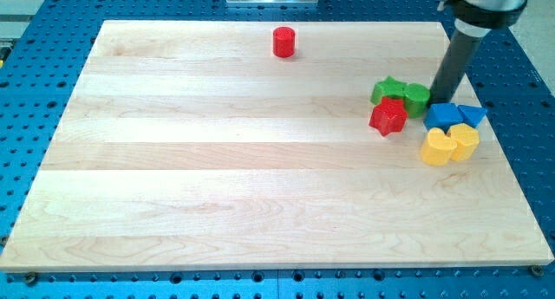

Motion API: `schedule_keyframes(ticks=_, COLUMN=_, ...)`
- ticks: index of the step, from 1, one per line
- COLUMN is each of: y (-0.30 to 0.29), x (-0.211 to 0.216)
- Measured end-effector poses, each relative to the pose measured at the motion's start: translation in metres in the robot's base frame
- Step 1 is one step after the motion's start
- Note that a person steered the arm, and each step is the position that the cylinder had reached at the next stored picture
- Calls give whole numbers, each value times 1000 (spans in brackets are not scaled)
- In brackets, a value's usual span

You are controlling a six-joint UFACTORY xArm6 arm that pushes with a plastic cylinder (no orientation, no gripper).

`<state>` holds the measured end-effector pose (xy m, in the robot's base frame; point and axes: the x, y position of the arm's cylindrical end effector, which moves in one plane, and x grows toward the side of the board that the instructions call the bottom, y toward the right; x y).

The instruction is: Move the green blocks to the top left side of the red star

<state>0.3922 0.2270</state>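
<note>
The red star lies at the view's right on the wooden board. A green star touches its upper edge, and a small green block sits just right of that green star, at the red star's upper right. My tip stands right next to the small green block, on its right side, and just above the blue blocks.
Two blue blocks lie right of the red star. Two yellow blocks sit just below them. A red cylinder stands near the board's top edge, at the middle.
</note>
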Motion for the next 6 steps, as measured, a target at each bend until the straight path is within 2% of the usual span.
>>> schedule_keyframes(ticks=6, y=-174, x=-2)
